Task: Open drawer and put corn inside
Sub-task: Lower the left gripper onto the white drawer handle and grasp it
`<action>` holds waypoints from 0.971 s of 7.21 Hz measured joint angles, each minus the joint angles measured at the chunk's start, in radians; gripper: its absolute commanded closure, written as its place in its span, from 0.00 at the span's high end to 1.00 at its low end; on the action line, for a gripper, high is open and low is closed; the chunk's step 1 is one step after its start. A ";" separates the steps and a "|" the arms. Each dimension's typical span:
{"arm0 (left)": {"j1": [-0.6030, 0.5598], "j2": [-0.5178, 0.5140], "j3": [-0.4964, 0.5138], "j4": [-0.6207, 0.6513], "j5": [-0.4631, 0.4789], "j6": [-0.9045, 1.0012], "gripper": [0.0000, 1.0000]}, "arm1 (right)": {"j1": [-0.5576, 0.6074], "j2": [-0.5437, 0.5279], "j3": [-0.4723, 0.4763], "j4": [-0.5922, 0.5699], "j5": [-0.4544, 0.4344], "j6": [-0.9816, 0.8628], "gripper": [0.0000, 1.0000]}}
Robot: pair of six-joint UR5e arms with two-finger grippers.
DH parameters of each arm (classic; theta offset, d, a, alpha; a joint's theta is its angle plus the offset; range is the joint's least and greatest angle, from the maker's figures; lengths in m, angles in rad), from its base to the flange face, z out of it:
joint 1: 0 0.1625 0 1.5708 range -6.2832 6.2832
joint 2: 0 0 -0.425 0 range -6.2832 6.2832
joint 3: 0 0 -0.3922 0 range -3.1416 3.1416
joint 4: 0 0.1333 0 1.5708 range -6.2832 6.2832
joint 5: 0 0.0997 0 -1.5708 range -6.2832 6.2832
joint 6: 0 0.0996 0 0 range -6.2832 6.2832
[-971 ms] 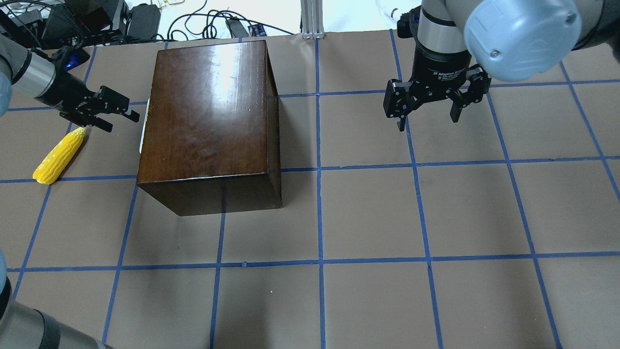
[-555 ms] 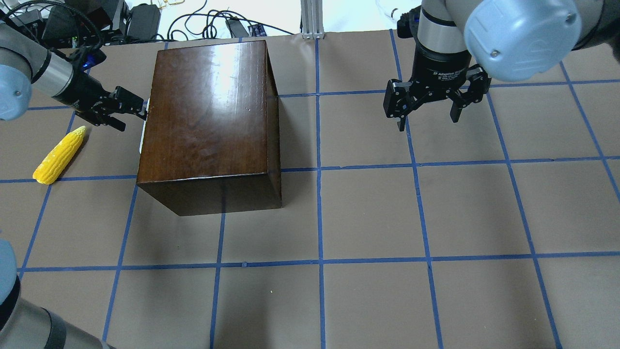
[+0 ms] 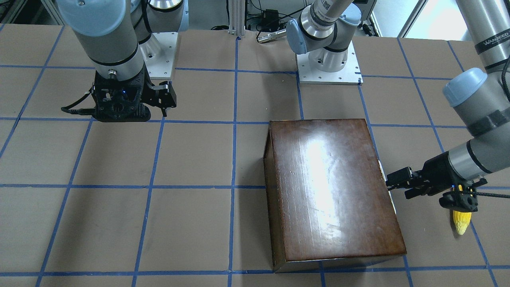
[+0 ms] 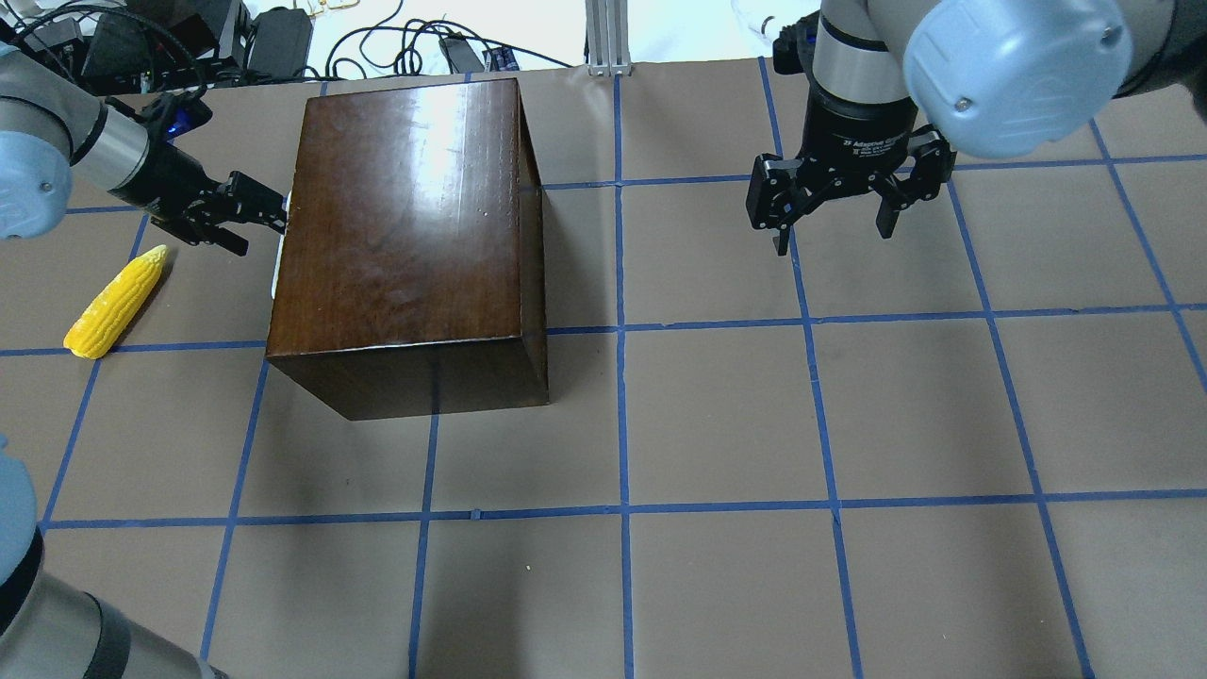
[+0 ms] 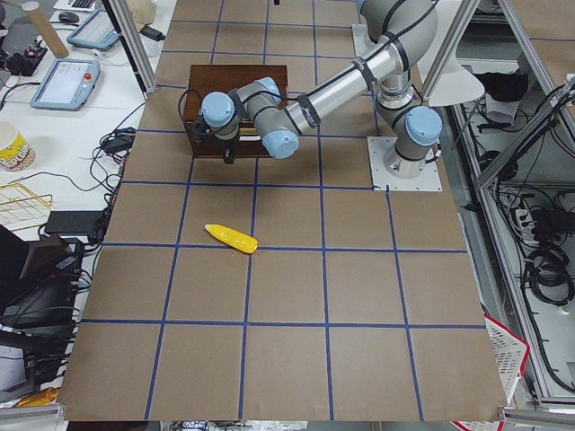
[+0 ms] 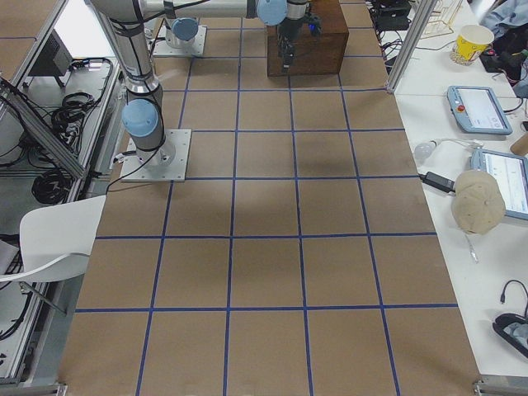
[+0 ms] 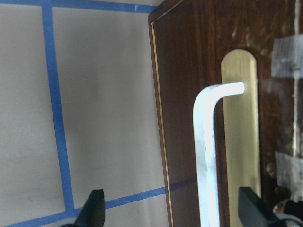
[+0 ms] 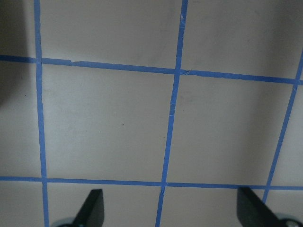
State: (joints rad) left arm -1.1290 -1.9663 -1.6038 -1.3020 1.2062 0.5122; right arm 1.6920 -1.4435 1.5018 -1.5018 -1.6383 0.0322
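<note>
Papered worktop point(image 4: 717, 415); bumpy corn point(image 4: 115, 302), glossy box point(image 4: 405, 217); left end effector point(image 4: 256, 224) spread facing drawer point(image 7: 184, 94) with bent handle point(image 7: 206, 156); right end effector point(image 4: 834, 239) spread.

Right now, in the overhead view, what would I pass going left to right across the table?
Corn → left gripper → dark wooden box → right gripper.

Saw a brown surface point(image 4: 717, 415) gridded with blue tape point(image 4: 621, 377). Noted an aluminium post point(image 4: 605, 38) at the surface's far edge, a paper cup point(image 6: 473, 41) and tablet point(image 6: 480, 109) beside the surface, a white chair point(image 6: 58, 239) near it.
</note>
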 measured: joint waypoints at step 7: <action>0.006 -0.027 -0.006 0.001 0.007 -0.001 1.00 | 0.000 0.000 0.000 0.000 0.000 0.000 1.00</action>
State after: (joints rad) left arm -1.1234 -1.9933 -1.6100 -1.3009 1.2131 0.5114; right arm 1.6920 -1.4435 1.5018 -1.5018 -1.6383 0.0322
